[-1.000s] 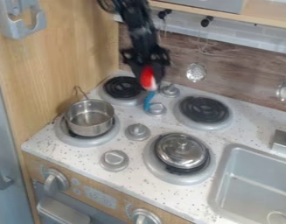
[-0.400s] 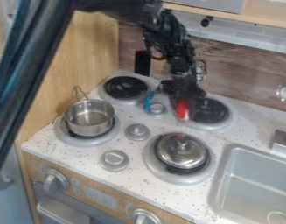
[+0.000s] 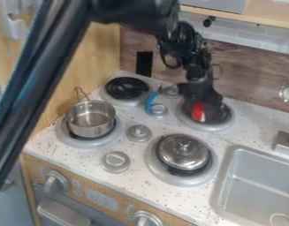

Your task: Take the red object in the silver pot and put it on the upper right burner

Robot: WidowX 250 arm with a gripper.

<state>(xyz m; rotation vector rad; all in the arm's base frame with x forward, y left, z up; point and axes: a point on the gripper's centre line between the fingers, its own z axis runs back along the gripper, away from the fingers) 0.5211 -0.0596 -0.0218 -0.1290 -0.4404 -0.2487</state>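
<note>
My black gripper [image 3: 207, 110] hangs low over the upper right burner [image 3: 224, 125], hiding much of its dark coil. The red object [image 3: 198, 112], with a pale part at its lower edge, is held between the fingers at the burner's left part. Whether it touches the coil I cannot tell. On the lower left burner stands the silver pot [image 3: 91, 127], with its inside bare metal.
A lidded silver pan [image 3: 183, 152] sits on the lower right burner. A blue item [image 3: 150, 102] lies beside the rear knobs, left of the gripper. The upper left burner [image 3: 126, 88] is at the back, and the sink [image 3: 258, 176] is at right.
From the upper left burner's side, the gripper has moved right and down to the upper right burner, carrying the red object. The arm's dark links now cross the left side.
</note>
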